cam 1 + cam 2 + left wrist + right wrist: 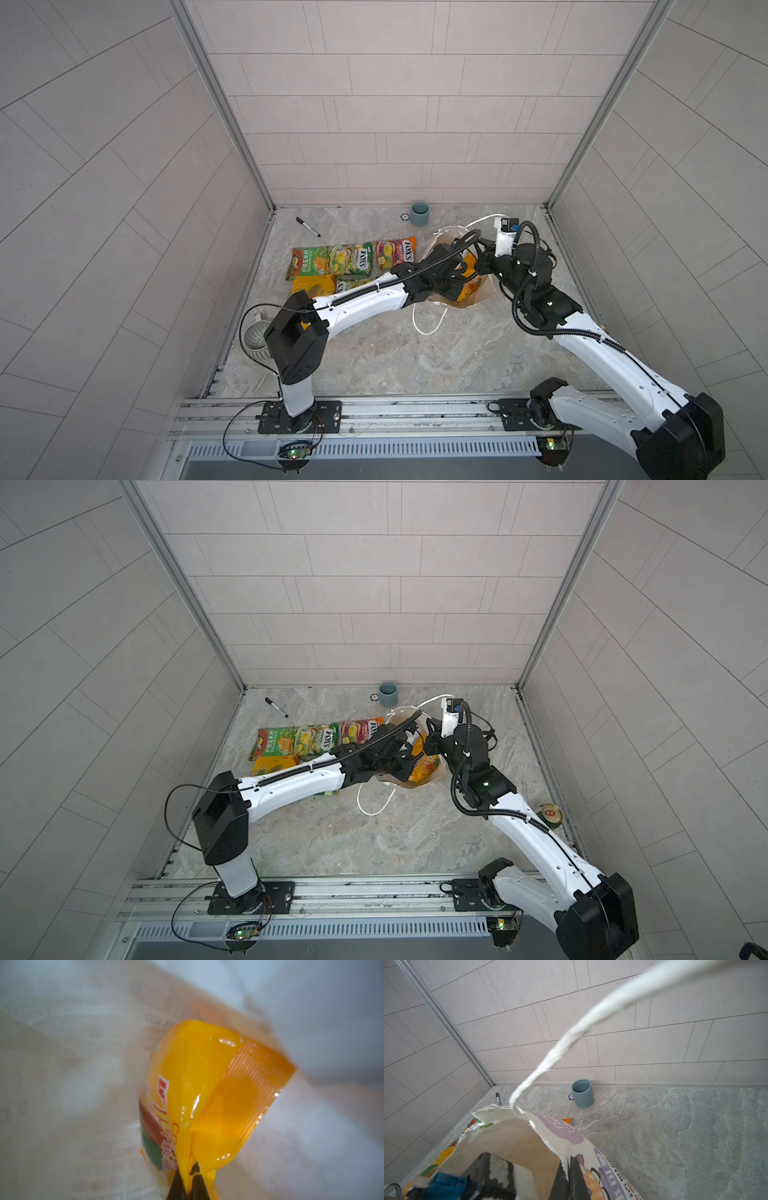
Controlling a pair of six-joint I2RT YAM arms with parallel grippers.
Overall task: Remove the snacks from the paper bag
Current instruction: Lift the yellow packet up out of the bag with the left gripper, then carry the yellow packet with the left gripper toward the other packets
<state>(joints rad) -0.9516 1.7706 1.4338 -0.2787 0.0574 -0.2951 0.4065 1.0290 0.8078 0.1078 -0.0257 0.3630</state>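
Observation:
The paper bag (484, 291) (438, 773) stands open at the table's right middle. My left gripper (188, 1172) is inside it, with the bag's white inner wall (62, 1084) all round, shut on the edge of an orange-yellow snack packet (207, 1076) (469, 280). My right gripper (568, 1169) is shut on the bag's serrated rim (550, 1147). Several snacks lie flat left of the bag: a green one (307, 262), a yellow-green FOX'S one (352, 259), a red FOX'S one (395, 252) and an orange-yellow one (313, 284).
A grey-blue cup (419, 213) (582, 1093) with a small chip beside it stands by the back wall. A black marker pen (308, 227) lies at the back left. One cord handle (428, 324) trails forward on the table. A can (550, 813) sits by the right wall.

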